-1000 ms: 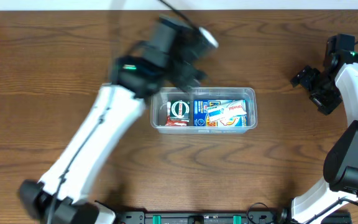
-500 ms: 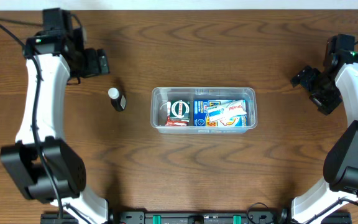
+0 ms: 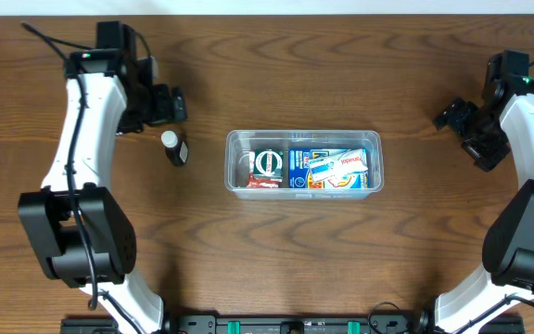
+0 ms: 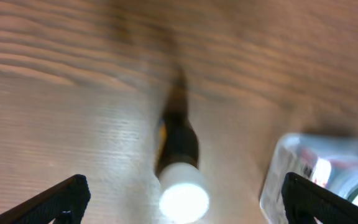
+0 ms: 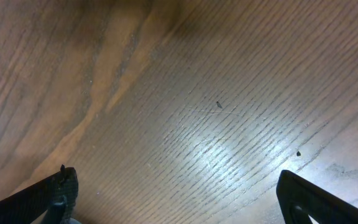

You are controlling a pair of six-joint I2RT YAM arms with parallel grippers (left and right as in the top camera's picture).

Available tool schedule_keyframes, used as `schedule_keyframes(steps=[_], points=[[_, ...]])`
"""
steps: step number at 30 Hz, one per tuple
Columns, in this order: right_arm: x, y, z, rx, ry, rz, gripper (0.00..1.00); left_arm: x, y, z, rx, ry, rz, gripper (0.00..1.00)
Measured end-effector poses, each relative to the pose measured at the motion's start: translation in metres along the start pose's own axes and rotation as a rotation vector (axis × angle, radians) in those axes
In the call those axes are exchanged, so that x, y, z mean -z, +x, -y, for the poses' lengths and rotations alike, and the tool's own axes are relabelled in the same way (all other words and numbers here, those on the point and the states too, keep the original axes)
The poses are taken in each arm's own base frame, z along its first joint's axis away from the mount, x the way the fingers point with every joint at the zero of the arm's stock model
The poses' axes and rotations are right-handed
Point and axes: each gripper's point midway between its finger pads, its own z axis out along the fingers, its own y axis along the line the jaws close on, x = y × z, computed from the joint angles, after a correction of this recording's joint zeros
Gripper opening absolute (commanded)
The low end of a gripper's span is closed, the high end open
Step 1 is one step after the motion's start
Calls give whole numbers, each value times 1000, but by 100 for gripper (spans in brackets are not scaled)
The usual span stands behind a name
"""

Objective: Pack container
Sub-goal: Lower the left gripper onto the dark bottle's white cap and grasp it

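Container: clear rectangular tub with rounded corners and a rim, sitting near the middle of the table, long side running left to right; one blurred corner is showing at the lower right of the left wrist view.
Container contents: a blue-and-white flat box is filling the right part, a square dark-green box with a white ring on it is lying in the left part, and a red packet is showing beside it at the near wall.
Small bottle: dark body with a white cap, resting on the bare wood just left of the container and not touching it; in the left wrist view its cap is pointing toward the camera. Whether it is standing or lying cannot be told for certain.
Left gripper: hanging just beyond the small bottle, jaws spread wide and holding nothing; in its own camera the two fingertips are flanking the bottle well apart from it.
Right gripper: hovering at the far right of the table, well apart from the container, jaws spread wide and empty; its camera is showing only wood grain between the fingertips.
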Motion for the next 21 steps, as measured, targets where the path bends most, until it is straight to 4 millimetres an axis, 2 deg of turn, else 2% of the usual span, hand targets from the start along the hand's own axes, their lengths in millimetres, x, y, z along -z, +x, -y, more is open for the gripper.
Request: schedule_keyframes(steps=[3,7,10,21], points=[[0,0,0,0,0,0,99,-2,5,7,-41,-10,-17,91],[0,0,0,0,0,0,99,-6,12,4,-55,-39,-40,81],[0,0,0,0,0,0,99,-9,16,0,-57,-53,-56,77],[0,0,0,0,0,0,99,-28,30,-5,-7,-66,-91,77]])
